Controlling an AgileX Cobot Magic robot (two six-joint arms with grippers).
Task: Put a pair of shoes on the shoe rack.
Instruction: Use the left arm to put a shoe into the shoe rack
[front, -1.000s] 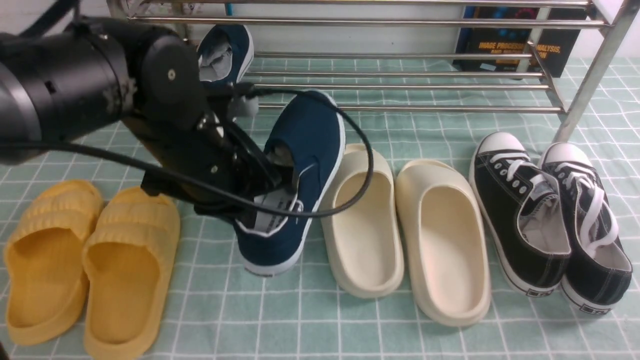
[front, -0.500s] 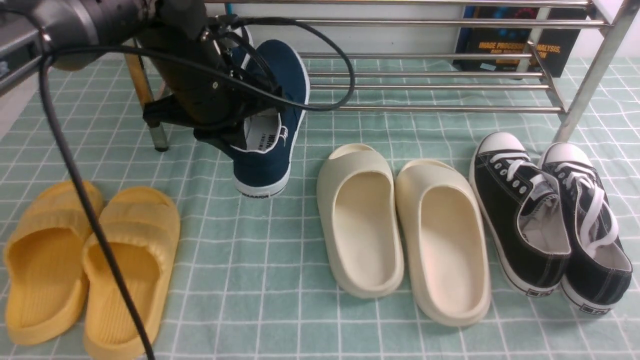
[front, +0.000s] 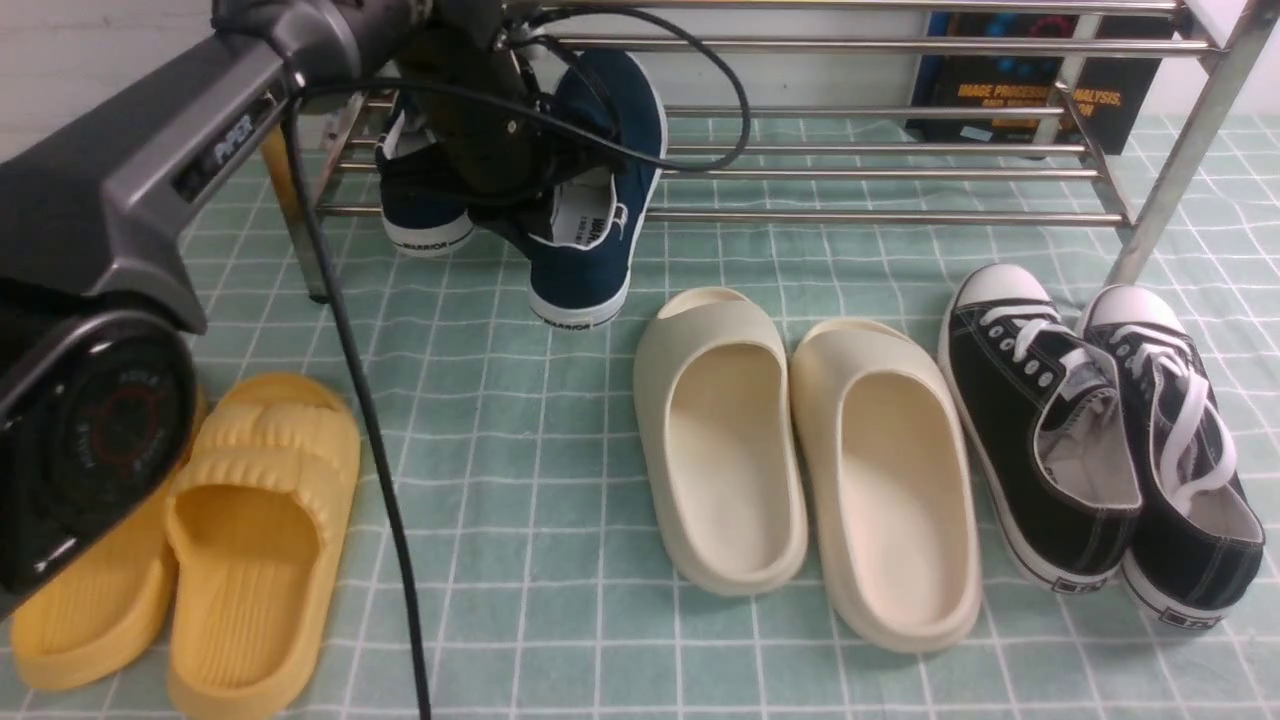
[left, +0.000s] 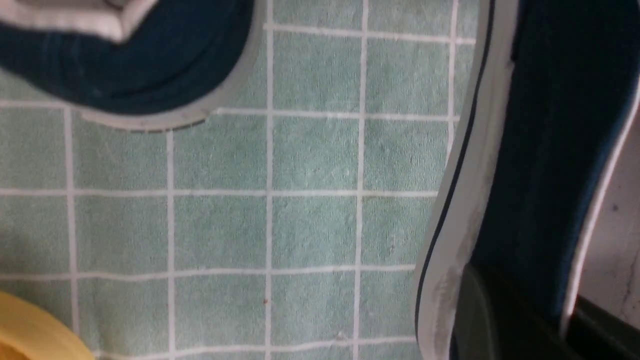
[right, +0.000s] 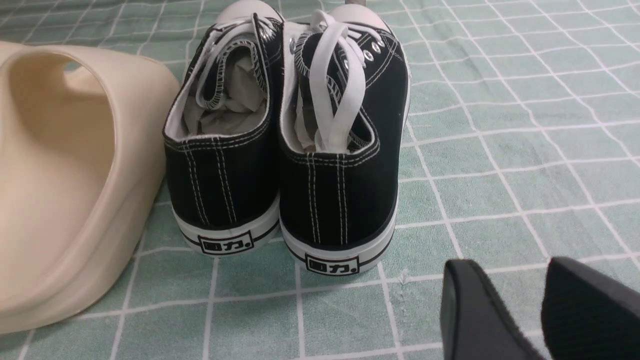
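**Green checked cloth below, navy sneaker in the left gripper up at the rack!**

The green cloth (front: 500, 600) spreads right across the foreground, and down at the near left sit the yellow slides (front: 255, 560), one partly covered by the left arm (front: 130, 220). Closest in the middle, the cream slides (front: 740, 470) lie side by side, and to their right come the black lace-up sneakers (front: 1060, 450), white toe caps pointing towards the rack. Over to the right wrist view: the right gripper (right: 507, 267) has its fingertips apart, cloth showing between them, near those black sneakers' heels.

Further out, here's the action! The left arm reaches in from the left, a black cable (front: 370, 400) looping off it, and the left gripper (left: 530, 310) is clamped on the side wall of one navy sneaker (front: 585, 265). That shoe is toe-forward, heel towards the camera, at the near edge of the shiny steel rack (front: 890, 216); whether its sole touches the bars can't be told. Just to its left, the other navy sneaker (front: 428, 220) sits at the left end of the lower shelf, its "WARRIOR" heel jutting out past the front bar, part of it behind the gripper.

At the back, a dark book (front: 1030, 100) shows behind the rack's right end, in front of the white wall (front: 790, 75).
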